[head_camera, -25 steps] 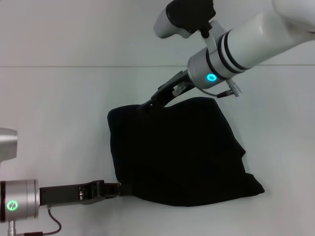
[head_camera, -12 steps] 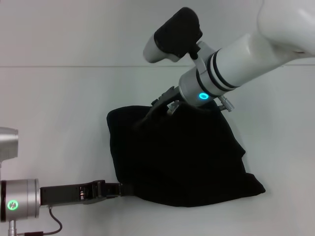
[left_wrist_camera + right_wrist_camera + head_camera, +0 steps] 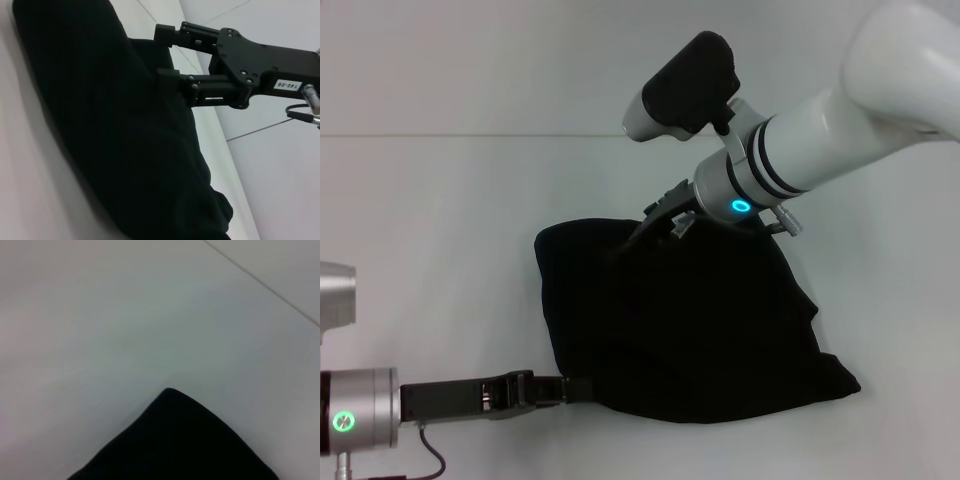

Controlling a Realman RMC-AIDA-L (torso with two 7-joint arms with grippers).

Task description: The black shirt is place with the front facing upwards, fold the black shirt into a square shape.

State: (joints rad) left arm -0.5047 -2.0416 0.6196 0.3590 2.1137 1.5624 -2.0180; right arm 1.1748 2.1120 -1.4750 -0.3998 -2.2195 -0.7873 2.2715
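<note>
Matt soft cloth black shirt (image 3: 690,320), smooth white table (image 3: 450,230)

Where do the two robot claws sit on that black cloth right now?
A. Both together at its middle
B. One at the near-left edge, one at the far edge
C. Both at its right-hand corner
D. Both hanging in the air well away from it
B. The left gripper lies low at the near-left edge of the black shirt, and the right gripper reaches down onto its far edge.
</note>
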